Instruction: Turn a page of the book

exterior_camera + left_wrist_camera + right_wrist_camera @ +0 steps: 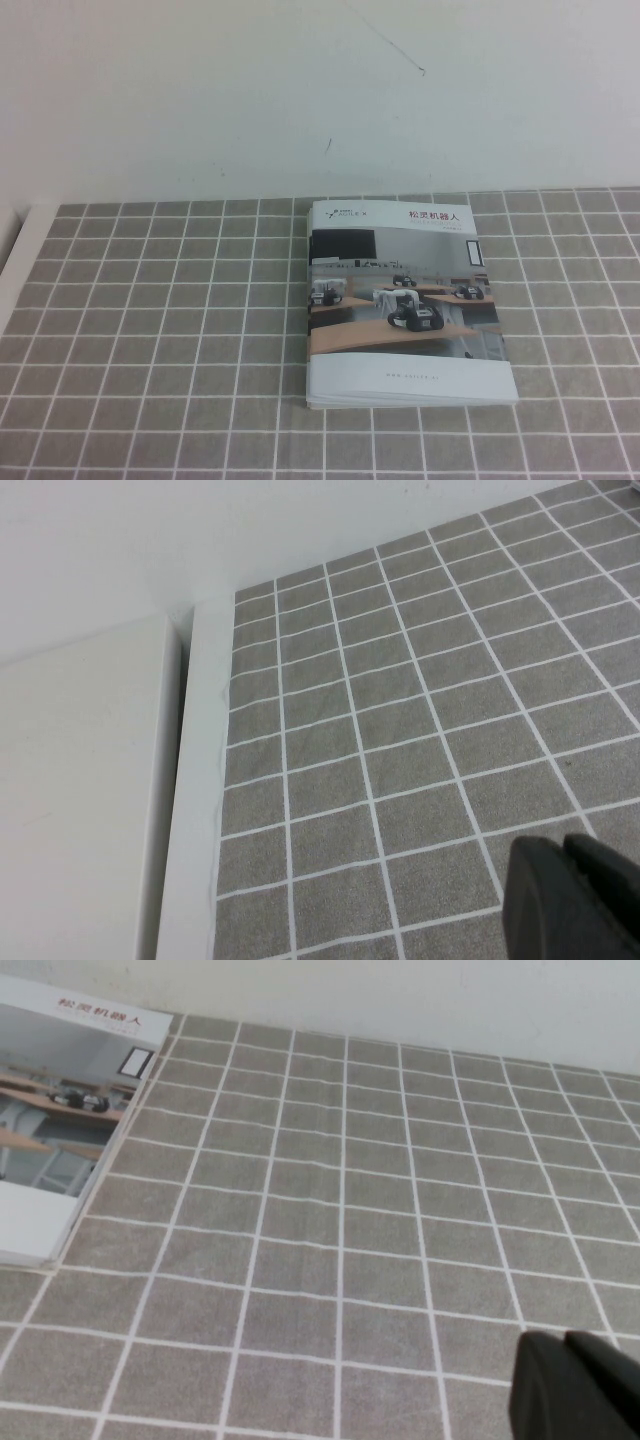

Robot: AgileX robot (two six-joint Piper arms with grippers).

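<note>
The book [405, 300] lies closed and flat on the grey checked cloth, right of centre in the high view. The page [398, 285], its glossy cover leaf with the photo of robots on wooden desks and a red Chinese title, faces up and lies flat. Part of the book also shows in the right wrist view [60, 1110]. Neither arm shows in the high view. My left gripper [562, 850] is shut and empty over bare cloth near the table's left edge. My right gripper [566, 1344] is shut and empty over bare cloth to the right of the book.
The grey cloth [150, 320] with white grid lines covers the table. A white table border [190, 830] and a white surface [80, 800] lie beside the cloth's left edge. A white wall [300, 90] stands behind.
</note>
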